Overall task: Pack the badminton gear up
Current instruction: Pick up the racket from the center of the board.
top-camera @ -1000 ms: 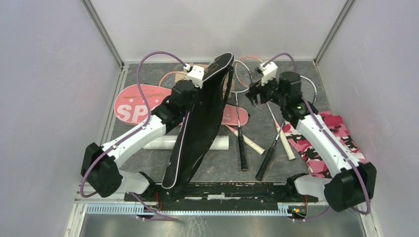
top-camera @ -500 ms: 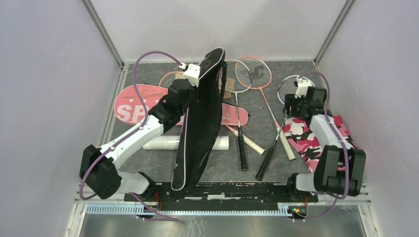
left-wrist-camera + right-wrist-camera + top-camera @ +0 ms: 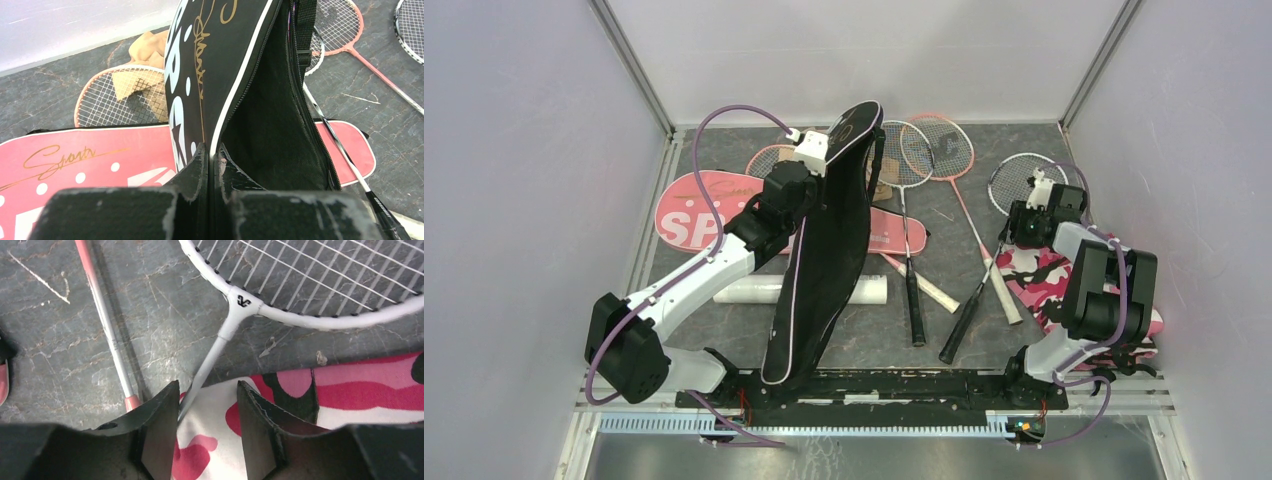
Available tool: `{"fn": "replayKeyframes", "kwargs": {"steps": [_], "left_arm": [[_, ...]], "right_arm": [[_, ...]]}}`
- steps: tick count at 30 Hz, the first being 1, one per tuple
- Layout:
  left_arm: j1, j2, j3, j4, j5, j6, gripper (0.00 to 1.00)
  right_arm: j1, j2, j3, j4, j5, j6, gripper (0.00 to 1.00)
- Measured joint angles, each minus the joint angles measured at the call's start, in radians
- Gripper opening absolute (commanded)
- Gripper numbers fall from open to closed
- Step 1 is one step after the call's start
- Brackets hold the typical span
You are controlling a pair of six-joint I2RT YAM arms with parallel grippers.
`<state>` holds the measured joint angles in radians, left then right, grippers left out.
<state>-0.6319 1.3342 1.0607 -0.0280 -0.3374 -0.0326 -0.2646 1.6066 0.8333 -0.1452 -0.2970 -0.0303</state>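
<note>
Two holds: my left gripper [image 3: 214, 156] pinches the limp black cover [image 3: 200, 60]; my right gripper [image 3: 207, 390], spread, straddles the stiff-looking shaft of the white racket [image 3: 216, 346] at three o'clock.

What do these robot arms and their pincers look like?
The left arm and right arm have white links between chunky black joints, each trailing a purple cable. The left gripper and right gripper each carry two blocky black fingers, scuffed pale at the edges.
</note>
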Motion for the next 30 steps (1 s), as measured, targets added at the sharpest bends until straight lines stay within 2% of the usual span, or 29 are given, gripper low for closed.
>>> {"fn": "replayKeyframes", "kwargs": {"steps": [9,15,20,30], "left_arm": [[0.004,0.0,-0.002,0.001,0.011,-0.001,0.02],[0.007,0.0,-0.002,0.0,0.024,-0.001,0.02],[0.008,0.0,-0.002,0.001,0.021,-0.003,0.02],[0.021,0.0,0.001,-0.002,-0.087,-0.066,0.02]], "right_arm": [[-0.046,0.091,0.002,0.126,-0.122,0.09,0.39],[-0.05,0.129,0.006,0.196,-0.164,0.147,0.18],[-0.05,0.137,0.014,0.193,-0.184,0.208,0.02],[-0.058,0.09,0.032,0.143,-0.224,0.282,0.01]]}}
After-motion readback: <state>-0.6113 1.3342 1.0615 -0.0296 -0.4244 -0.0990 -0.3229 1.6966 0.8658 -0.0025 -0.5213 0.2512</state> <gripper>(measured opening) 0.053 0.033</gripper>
